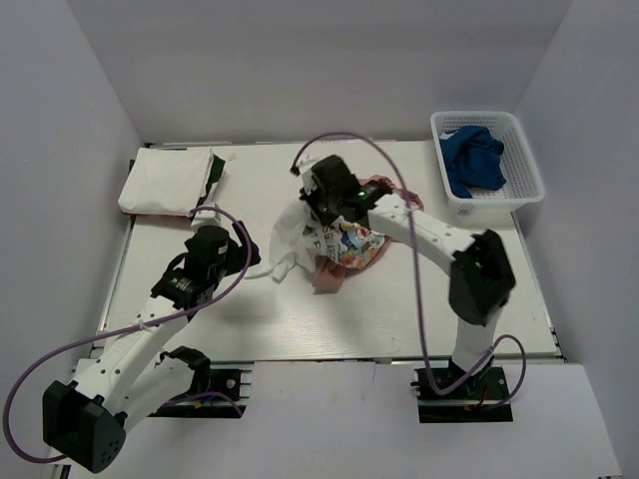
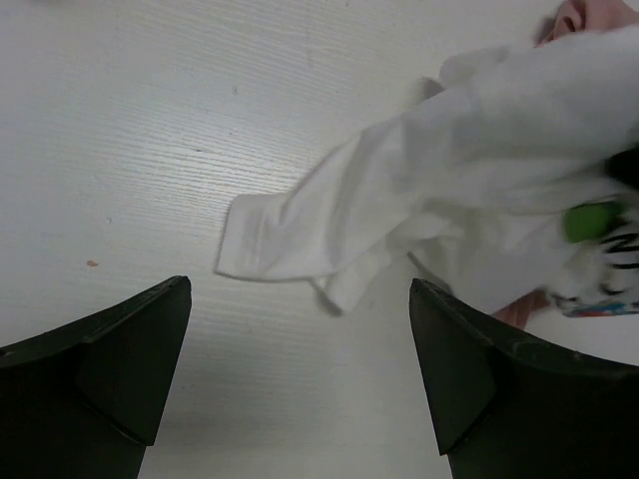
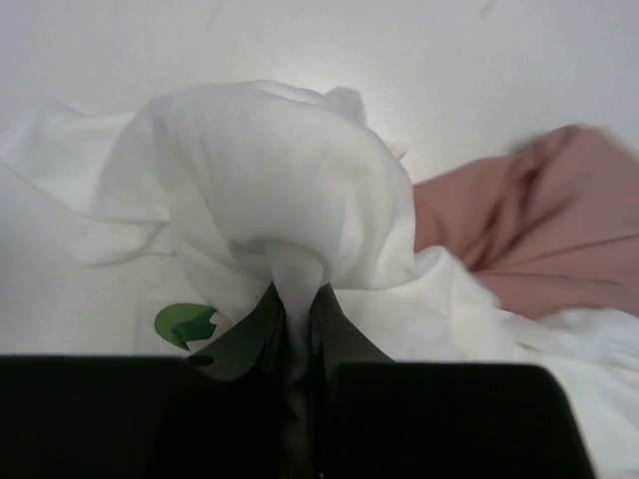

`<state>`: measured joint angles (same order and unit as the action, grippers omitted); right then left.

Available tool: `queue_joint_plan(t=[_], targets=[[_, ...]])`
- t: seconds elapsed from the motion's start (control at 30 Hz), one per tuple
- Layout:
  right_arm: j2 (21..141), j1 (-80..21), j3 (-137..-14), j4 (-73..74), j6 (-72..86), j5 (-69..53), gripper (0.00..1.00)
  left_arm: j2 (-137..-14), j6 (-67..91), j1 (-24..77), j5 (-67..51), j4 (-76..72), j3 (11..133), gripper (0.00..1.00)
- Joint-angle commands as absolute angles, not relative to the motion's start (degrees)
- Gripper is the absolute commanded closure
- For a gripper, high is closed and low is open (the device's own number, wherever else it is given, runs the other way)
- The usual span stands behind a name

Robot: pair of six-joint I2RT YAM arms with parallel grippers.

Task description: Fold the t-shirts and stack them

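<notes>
A crumpled white t-shirt with a colourful print [image 1: 344, 244] lies mid-table over a dusty-pink t-shirt [image 1: 327, 272]. My right gripper [image 1: 318, 205] is shut on a bunched fold of the white shirt [image 3: 270, 190], with pink cloth [image 3: 539, 215] behind it. My left gripper [image 1: 248, 261] is open and empty, just left of the shirt's sleeve [image 2: 290, 235], fingers [image 2: 130, 349] apart over bare table. A folded white t-shirt [image 1: 170, 182] lies at the far left corner. A royal-blue t-shirt [image 1: 472, 158] sits in the basket.
A white lattice basket [image 1: 527, 165] stands at the far right. White walls enclose the table on three sides. Purple cables loop over both arms.
</notes>
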<state>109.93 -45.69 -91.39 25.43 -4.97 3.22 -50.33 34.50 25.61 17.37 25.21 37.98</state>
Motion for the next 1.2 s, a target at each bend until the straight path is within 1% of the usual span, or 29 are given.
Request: queue_joint_plan(t=[0.0, 0.03, 0.1, 0.2, 0.37, 0.4, 0.47, 0.5, 0.57, 0.6, 0.7, 0.73, 0.8, 0.83, 0.9, 0.93, 0.97, 1.03, 1.07, 1.13, 1.17], targets=[[95.55, -43.86, -94.31, 16.28, -2.91, 9.91, 1.0, -50.01, 34.1, 25.75, 17.93, 24.52, 38.32, 0.0], [92.75, -43.42, -93.52, 11.04, -2.12, 11.15, 1.0, -50.01, 34.1, 25.75, 17.93, 24.52, 38.32, 0.0], [89.57, -40.87, -93.51, 7.06, -1.23, 14.31, 1.0, -50.01, 34.1, 25.75, 17.93, 24.52, 38.32, 0.0], [87.81, -37.01, -97.9, 6.95, -0.35, 16.96, 1.0, -50.01, 34.1, 25.75, 17.93, 24.52, 38.32, 0.0], [90.87, -29.28, -111.07, 8.69, 1.67, 23.46, 1.0, -50.01, 34.1, 25.75, 18.54, 24.52, 38.32, 0.0], [91.75, -25.44, -111.62, 8.96, 1.76, 22.86, 1.0, -50.01, 34.1, 25.75, 18.54, 24.52, 38.32, 0.0], [92.19, -22.86, -112.76, 7.3, 1.93, 21.8, 1.0, -50.53, 33.49, 25.75, 18.54, 24.0, 37.71, 0.0], [93.07, -18.85, -114.85, 7.12, 2.37, 20.93, 1.0, -51.06, 32.88, 25.75, 17.15, 23.3, 37.71, 0.0], [94.91, -16.27, -116.62, 7.47, 2.37, 20.57, 1.0, -52.11, 32.35, 25.75, 16.61, 22.77, 37.71, 0.0], [95.53, -11.91, -118.98, 7.3, 2.98, 19.78, 1.0, -52.73, 32.34, 25.75, 15.92, 22.76, 37.71, 0.0], [99.4, -6.25, -121.63, 7.56, 3.95, 16.72, 1.0, -55.98, 31.82, 25.75, 14.24, 22.76, 38.93, 0.0], [101.06, -2.41, -122.42, 7.21, 4.3, 15.48, 1.0, -56.77, 31.12, 25.75, 13.54, 22.76, 39.46, 0.0], [103.87, -0.71, -122.78, 7.12, 4.91, 11.17, 1.0, -59.75, 29.98, 25.75, 11.17, 21.45, 39.98, 0.0], [105.97, 3.04, -122.61, 6.86, 4.83, 9.25, 1.0, -60.64, 29.27, 25.75, 10.47, 21.45, 40.77, 0.0], [109.57, 4.48, -121.39, 5.9, 2.99, 4.06, 1.0, -63.35, 28.13, 25.75, 8.36, 20.83, 42.17, 0.0], [110.64, 6.48, -121.03, 5.71, 2.9, -2.83, 1.0, -64.07, 28.13, 26.27, 7.74, 20.83, 42.8, 0.0], [111.7, 7.2, -120.68, 6.67, 1.94, -4.9, 1.0, -64.77, 27.34, 26.28, 5.65, 20.31, 43.32, 0.0], [114.34, 8.35, -119.54, 7.56, 2.02, -8.24, 1.0, -66.52, 27.33, 26.28, 4.58, 18.81, 43.86, 0.0], [114.78, 8.96, -116.22, 7.56, 1.33, -9.22, 1.0, -67.14, 27.33, 26.28, 3.35, 18.81, 43.86, 0.0], [116.45, 9.58, -113.92, 7.9, 2.8, -6.88, 1.0, -68.63, 27.33, 26.28, 2.38, 17.93, 44.55, 0.0], [117.06, 9.84, -112.17, 8.87, 5.94, -5.64, 0.78, -69.43, 26.72, 26.28, 0.55, 17.41, 44.56, 0.0]])
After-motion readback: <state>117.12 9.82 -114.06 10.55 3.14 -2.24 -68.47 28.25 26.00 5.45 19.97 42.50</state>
